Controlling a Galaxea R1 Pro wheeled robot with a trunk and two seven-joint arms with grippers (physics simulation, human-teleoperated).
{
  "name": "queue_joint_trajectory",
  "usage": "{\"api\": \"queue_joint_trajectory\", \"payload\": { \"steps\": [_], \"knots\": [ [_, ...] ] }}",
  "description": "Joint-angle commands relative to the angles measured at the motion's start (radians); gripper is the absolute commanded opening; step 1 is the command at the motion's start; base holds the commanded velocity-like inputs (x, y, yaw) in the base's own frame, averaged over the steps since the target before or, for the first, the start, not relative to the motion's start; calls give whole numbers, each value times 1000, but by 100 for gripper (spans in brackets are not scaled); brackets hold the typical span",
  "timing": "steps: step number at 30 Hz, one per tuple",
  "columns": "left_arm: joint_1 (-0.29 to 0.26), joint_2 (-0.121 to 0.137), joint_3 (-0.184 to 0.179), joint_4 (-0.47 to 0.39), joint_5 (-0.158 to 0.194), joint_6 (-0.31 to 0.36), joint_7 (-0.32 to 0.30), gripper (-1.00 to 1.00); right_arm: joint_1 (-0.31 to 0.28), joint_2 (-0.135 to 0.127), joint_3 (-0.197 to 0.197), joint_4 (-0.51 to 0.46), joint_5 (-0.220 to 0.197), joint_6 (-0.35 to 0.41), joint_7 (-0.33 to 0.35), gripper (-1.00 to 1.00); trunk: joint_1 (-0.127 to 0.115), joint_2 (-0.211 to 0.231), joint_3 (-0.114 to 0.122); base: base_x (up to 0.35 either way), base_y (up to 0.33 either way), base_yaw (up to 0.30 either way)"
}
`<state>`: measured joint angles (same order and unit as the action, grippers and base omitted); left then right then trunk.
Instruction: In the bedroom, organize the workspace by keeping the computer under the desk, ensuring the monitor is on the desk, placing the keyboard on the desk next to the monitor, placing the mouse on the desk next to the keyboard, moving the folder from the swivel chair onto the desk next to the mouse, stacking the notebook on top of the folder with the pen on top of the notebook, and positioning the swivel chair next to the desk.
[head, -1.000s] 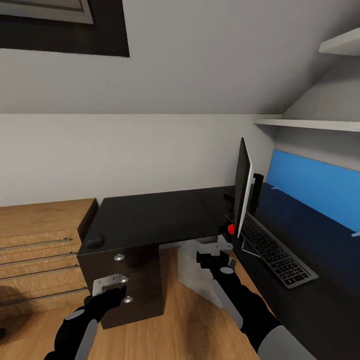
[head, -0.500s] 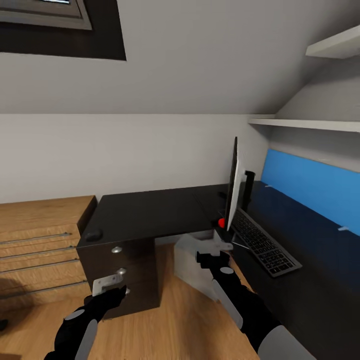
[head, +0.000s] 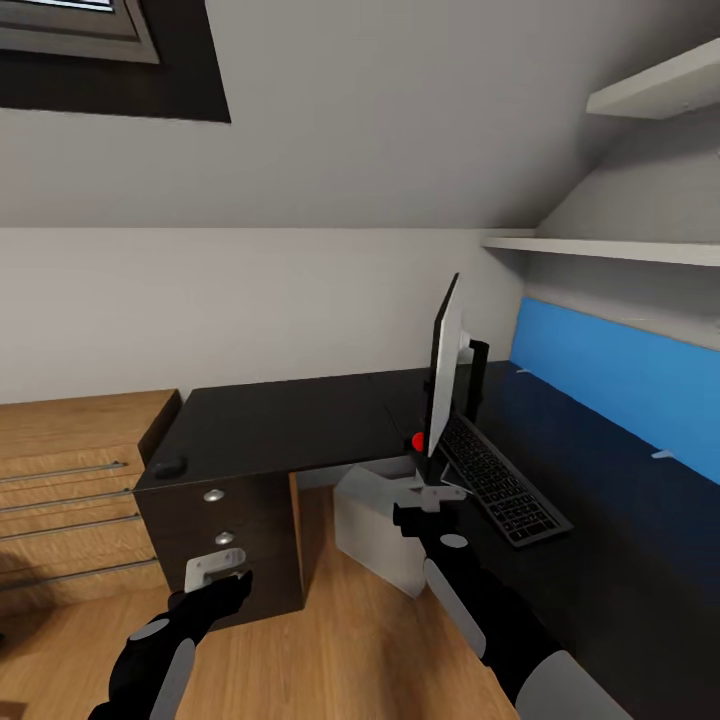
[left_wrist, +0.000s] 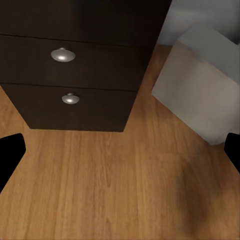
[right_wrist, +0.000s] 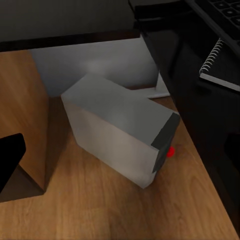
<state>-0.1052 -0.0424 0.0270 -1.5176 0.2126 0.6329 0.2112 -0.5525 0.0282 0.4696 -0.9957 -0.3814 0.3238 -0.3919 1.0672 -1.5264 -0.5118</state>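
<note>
black desk (head: 290, 430), one monitor (head: 443, 365), one keyboard (head: 497, 480), both claws apart

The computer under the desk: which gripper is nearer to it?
Right. The right gripper hangs just above the computer, over its far end by the desk edge. The left gripper sits off to the side, before the drawers.

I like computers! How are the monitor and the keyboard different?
The monitor stands upright on a slim black stand, while the keyboard lies flat. The monitor is seen almost edge-on, a thin slab with a pale back; the keyboard shows its whole top, rows of dark keys with white letters. The monitor rises tall; the keyboard stays low and long. Both sit side by side on the black desk.
</note>
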Motion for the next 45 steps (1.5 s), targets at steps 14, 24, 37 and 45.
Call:
{"api": "queue_joint_trajectory", "payload": {
  "steps": [14, 24, 37, 45],
  "knots": [
    [-1, -1, 1, -2, 10, 4, 8, 100, -1, -55, 3, -43, -7, 3, -8, 100, 0, -1, -1, 0, -4, 0],
    [-1, -1, 1, -1, 10, 4, 8, 100, -1, -114, -57, -75, -7, 2, -6, 100, 0, -1, -1, 0, 0, 0],
    [-1, 1, 3, -1, 10, 4, 8, 100, -121, -172, -257, 201, 3, -29, 5, 100, 0, -1, -1, 0, 0, 0],
    [-1, 2, 13, -2, 10, 3, 8, 100, -203, -186, -262, 430, 6, -171, 41, 100, 0, -1, -1, 0, 0, 0]
  ]
}}
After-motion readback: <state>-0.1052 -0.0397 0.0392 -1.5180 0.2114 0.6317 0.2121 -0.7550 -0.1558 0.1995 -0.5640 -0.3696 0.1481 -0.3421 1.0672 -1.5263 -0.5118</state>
